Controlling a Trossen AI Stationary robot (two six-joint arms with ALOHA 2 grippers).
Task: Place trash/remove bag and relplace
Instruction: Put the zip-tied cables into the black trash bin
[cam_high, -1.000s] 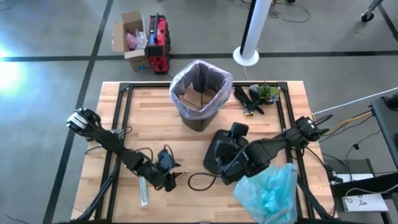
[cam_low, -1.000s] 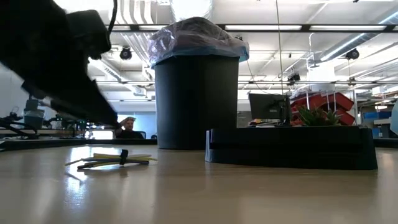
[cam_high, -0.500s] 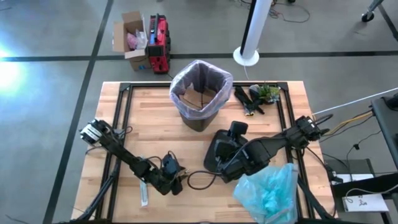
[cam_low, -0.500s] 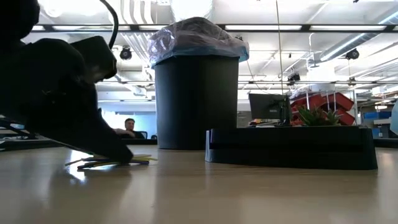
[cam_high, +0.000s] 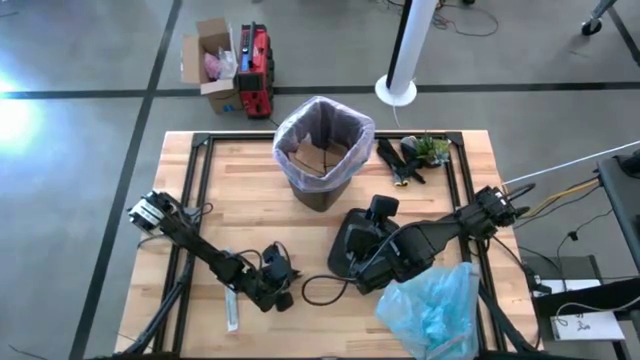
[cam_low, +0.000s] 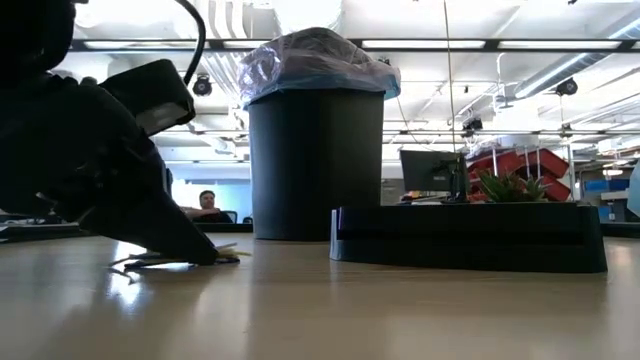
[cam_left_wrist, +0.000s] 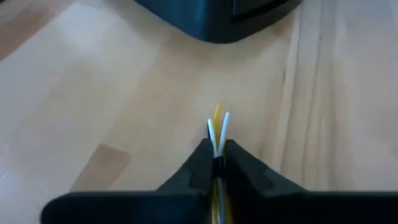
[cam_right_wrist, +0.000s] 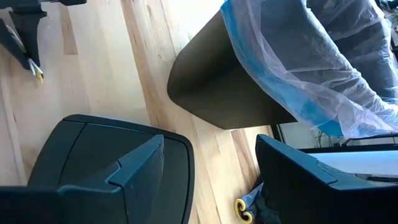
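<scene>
Low in the high view, left of centre, we have our left gripper (cam_high: 281, 297) pressed together on a thin bundle of yellow and white strips (cam_left_wrist: 217, 124), down at the table top. Our right gripper (cam_high: 372, 262), fingers spread, rests over the black lid (cam_high: 345, 240). Clear bag (cam_high: 352, 122) lines the bin; blue bag (cam_high: 432, 305) waits lower right.

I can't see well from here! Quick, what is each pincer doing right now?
Left pincer: closed on thin yellow and white strips at the table.
Right pincer: open, holding nothing, above the dark bin lid.
</scene>
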